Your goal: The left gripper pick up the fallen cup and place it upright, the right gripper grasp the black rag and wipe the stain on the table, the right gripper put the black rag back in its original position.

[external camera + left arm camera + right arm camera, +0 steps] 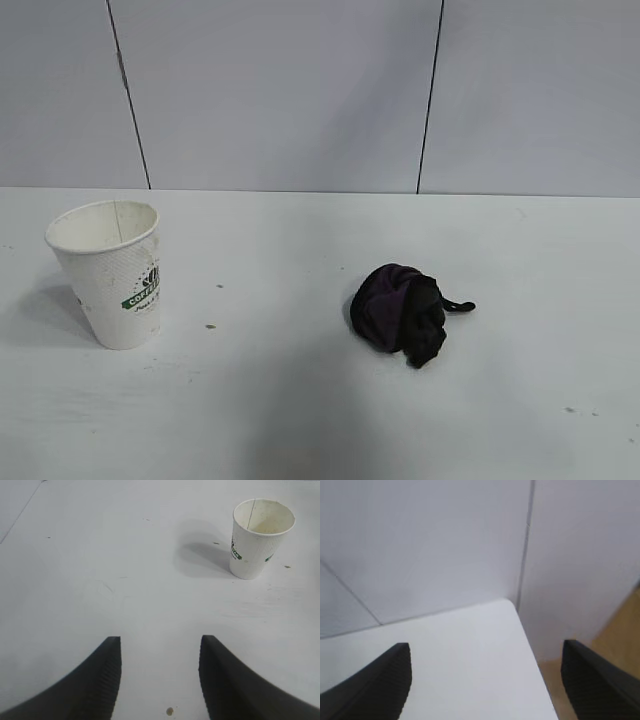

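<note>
The cup (110, 272) stood upright on the table (300, 400), toward the left side as seen from the exterior camera, with its open mouth up. The black rag (405, 312) lay bunched near the middle of the table, well apart from the cup, with a short cord end poking out on its right. No stain was visible between them; only a few tiny brown specks dotted the surface.

The left gripper (160, 677) hung over bare table with its fingers apart and nothing between them. The cup (260, 537) stood well ahead of it. The right gripper (487, 680) also had its fingers spread wide and empty. It pointed roughly level toward the table's far corner and the wall, and the rag did not appear in its view.

Judged from this layout, all three steps appeared complete, and the step in hand was the clearing of the arms. To do it well, each arm should travel high enough to pass above the cup and the rag. The jaws should stay apart so that no cloth is snagged. The path should avoid the cup's rim, since a light paper cup tips easily.

Legible print: the green band on the cup carried the letters "COFF", with the remainder curving out of sight. The dark script beneath it was too small to read.
</note>
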Controlling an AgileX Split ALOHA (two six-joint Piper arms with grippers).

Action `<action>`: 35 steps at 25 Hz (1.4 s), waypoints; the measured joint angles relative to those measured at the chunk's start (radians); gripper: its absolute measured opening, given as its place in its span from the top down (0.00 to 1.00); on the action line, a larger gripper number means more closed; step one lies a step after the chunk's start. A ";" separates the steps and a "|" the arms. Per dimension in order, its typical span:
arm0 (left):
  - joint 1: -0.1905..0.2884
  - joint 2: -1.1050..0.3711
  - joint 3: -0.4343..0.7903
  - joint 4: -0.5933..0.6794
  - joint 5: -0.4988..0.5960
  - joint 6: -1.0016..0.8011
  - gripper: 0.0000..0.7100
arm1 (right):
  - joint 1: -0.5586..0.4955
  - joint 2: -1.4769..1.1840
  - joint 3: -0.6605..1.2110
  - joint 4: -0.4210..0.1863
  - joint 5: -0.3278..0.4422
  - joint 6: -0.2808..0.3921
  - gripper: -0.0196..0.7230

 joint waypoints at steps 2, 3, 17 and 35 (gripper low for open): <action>0.000 0.000 0.000 0.000 0.000 0.000 0.50 | 0.019 -0.123 0.098 -0.007 0.001 0.000 0.21; 0.000 0.000 0.000 0.000 0.000 0.000 0.50 | 0.027 -0.186 0.155 -0.012 -0.001 0.004 0.21; 0.000 0.000 0.000 0.000 0.000 0.000 0.50 | 0.152 -0.463 0.813 -0.185 -0.085 0.192 0.21; 0.000 0.000 0.000 0.000 0.000 0.000 0.50 | 0.253 -0.462 0.963 -0.214 -0.080 0.243 0.21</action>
